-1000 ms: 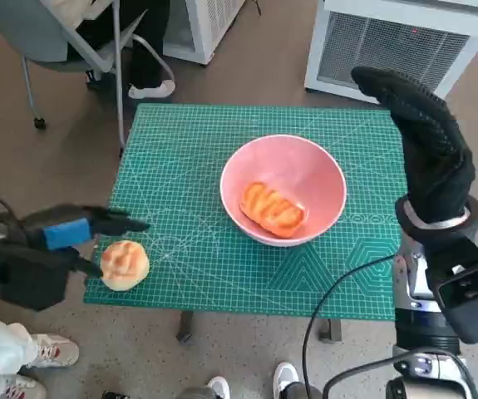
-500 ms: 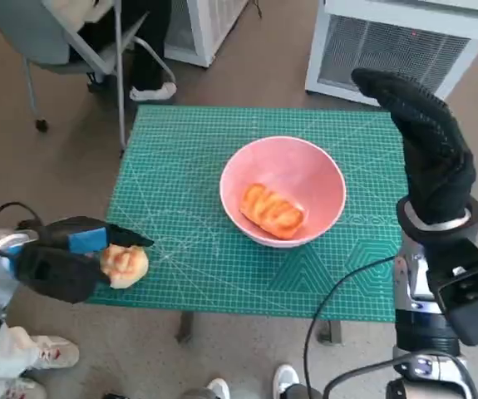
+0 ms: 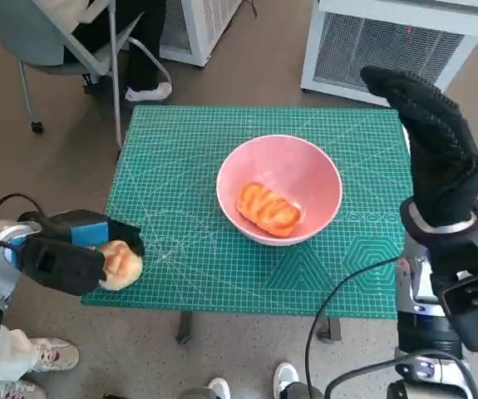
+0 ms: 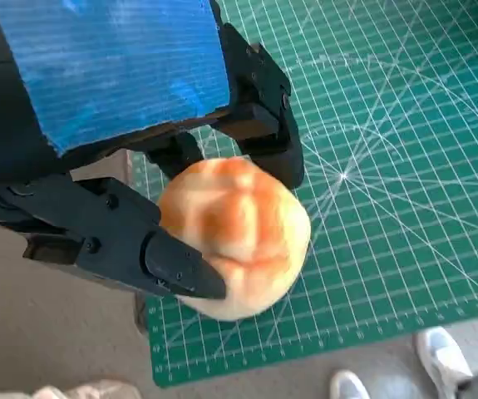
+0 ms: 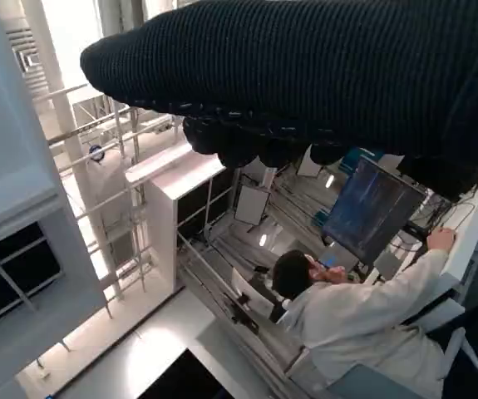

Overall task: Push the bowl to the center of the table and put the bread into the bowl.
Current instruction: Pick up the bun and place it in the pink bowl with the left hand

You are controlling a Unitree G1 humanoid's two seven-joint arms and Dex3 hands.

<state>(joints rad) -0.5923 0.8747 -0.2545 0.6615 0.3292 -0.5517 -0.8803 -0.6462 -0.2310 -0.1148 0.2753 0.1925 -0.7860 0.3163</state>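
The round bun (image 4: pixel 237 239) sits at the near left corner of the green cutting mat (image 3: pixel 180 174), and my left hand (image 3: pixel 68 249) is clamped around it: black fingers (image 4: pixel 151 253) press one side while others curl over the far side (the wrist view shows it pinched snugly between them). The pink bowl (image 3: pixel 305 170) stands near the middle of the mat, well apart from the bun, with a striped bread roll (image 3: pixel 268 208) lying in its bottom. My right hand (image 3: pixel 434 145), in its knitted glove, is raised above the right edge of the mat, fingers bent over in a loose curve and grasping nothing. Beyond the table a white cabinet with a vent grille (image 3: pixel 380 41) stands on the floor, and a chair (image 3: pixel 72 41) stands at the far left. The right wrist view shows a person in a white coat (image 5: pixel 363 312) at a monitor (image 5: pixel 372 208).
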